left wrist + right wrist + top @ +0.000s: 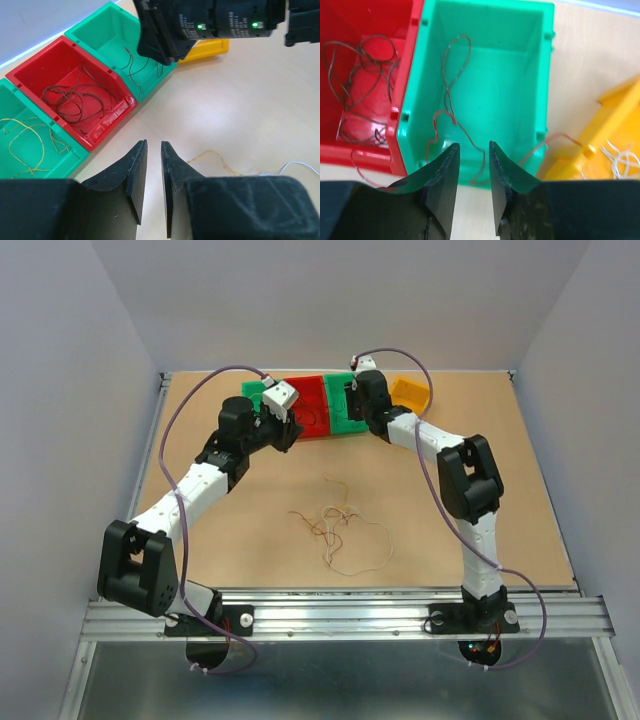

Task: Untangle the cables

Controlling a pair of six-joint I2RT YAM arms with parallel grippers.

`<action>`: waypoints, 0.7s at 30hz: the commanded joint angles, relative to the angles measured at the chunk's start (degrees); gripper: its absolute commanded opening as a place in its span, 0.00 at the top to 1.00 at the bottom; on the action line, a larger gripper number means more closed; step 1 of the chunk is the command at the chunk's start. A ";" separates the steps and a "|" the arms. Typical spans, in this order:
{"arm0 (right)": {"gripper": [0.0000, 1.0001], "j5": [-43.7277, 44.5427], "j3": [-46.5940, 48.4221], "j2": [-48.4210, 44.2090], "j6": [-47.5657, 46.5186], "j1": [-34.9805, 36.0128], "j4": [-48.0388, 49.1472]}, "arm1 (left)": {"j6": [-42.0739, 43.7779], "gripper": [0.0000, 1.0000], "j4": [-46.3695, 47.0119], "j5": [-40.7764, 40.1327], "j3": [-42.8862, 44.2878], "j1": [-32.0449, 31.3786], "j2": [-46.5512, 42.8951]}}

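The loose tangle of thin cables [338, 523] lies on the table in front of both arms; its yellow strands [215, 160] show right of my left fingers. My left gripper [293, 432] hovers over the table before the red bin [30, 70], jaws a narrow gap apart and empty [154, 144]. My right gripper [362, 418] hangs over the near edge of a green bin [520, 60], jaws open and empty [474, 145]. A red wire [451, 85] lies in that bin behind the fingers. Another red wire [560, 136] drapes from it toward the yellow bin.
Several bins stand in a row at the back: a green one [10, 95] with yellow wires, the red one with brown wires [75, 100], the second green one [107, 30], and a yellow one [620, 110] with white wires. Grey walls enclose the table.
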 commanded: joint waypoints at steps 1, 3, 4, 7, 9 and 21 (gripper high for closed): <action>0.64 3.03 -5.65 -8.06 1.27 0.33 5.70 | 0.30 0.71 2.02 0.79 1.89 0.30 -1.48; 0.60 4.44 -8.71 -10.25 1.97 0.24 5.70 | 0.47 0.71 2.02 0.88 1.81 0.30 -1.57; 0.59 4.27 -9.69 -11.05 2.23 0.33 5.70 | 0.38 0.71 2.11 0.79 1.72 0.30 -1.57; 0.55 2.87 -12.51 -12.81 3.55 0.24 5.53 | 0.38 0.71 2.11 0.79 1.81 0.30 -1.48; 0.54 2.25 -12.95 -12.72 4.17 0.24 4.65 | 0.47 0.71 2.11 0.79 1.89 0.30 -1.39; 0.62 0.58 -5.92 -4.82 5.66 0.24 1.05 | 0.47 0.71 2.11 0.53 1.98 0.30 -1.13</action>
